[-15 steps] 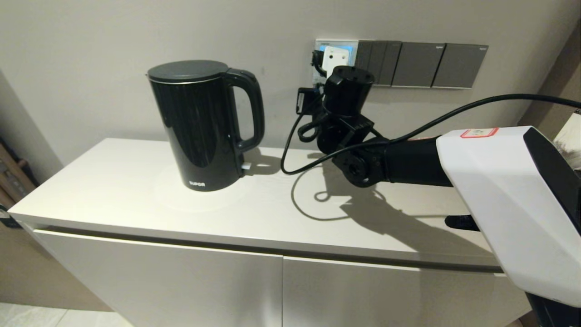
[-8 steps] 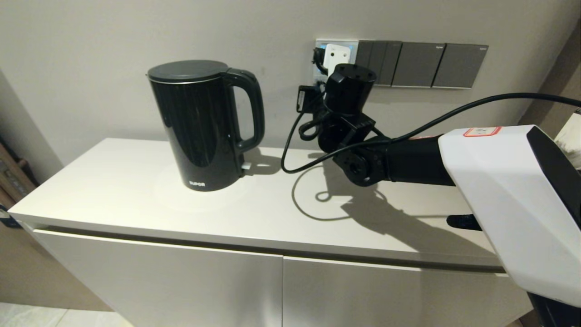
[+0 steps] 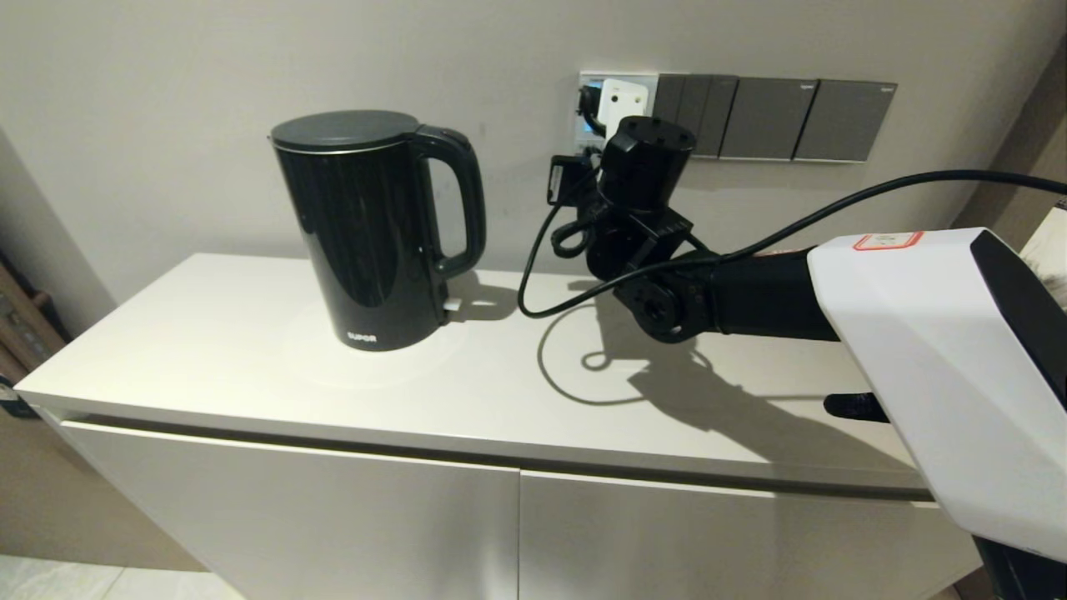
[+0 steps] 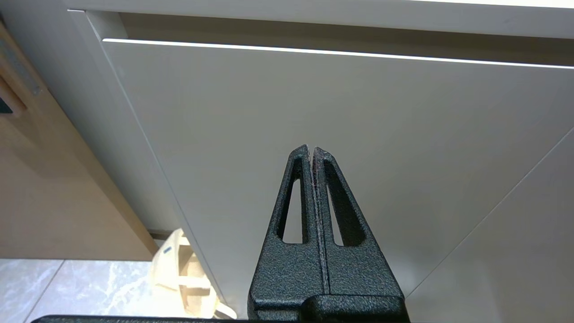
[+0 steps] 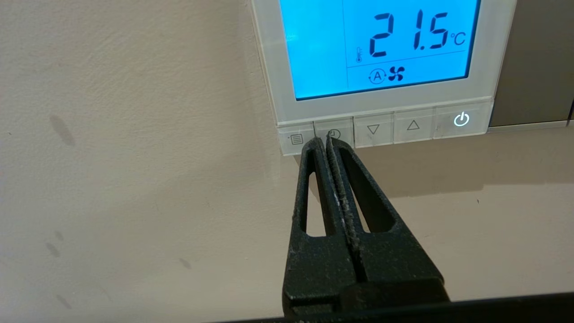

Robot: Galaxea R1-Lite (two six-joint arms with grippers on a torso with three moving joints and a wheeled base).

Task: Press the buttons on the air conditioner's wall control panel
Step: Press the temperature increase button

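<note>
- Two arms, one at work: the right arm reaches from the right edge of the head view across the tabletop [image 3: 250, 333] to the wall in the upper centre; over the last second its wrist has crept slightly up and right.
- Black kettle [image 3: 375, 229] stands left of centre on the tabletop, well apart from the arm.
- Dark grey switch plates [image 3: 775, 118] sit just right of the air conditioner's wall control panel [image 5: 489, 67], which fills the upper right of the right wrist view, its screen lit blue and reading 21.5 °C.
- Right tool [image 5: 323, 141] is clenched on nothing, its tips at the lower edge of the buttons [image 5: 373, 130], at the seam between the menu and clock keys; contact looks likely, so I judge a press here is under way or imminent.
- Left tool [image 4: 311, 150], also clenched empty, hangs parked before the cabinet door.
</note>
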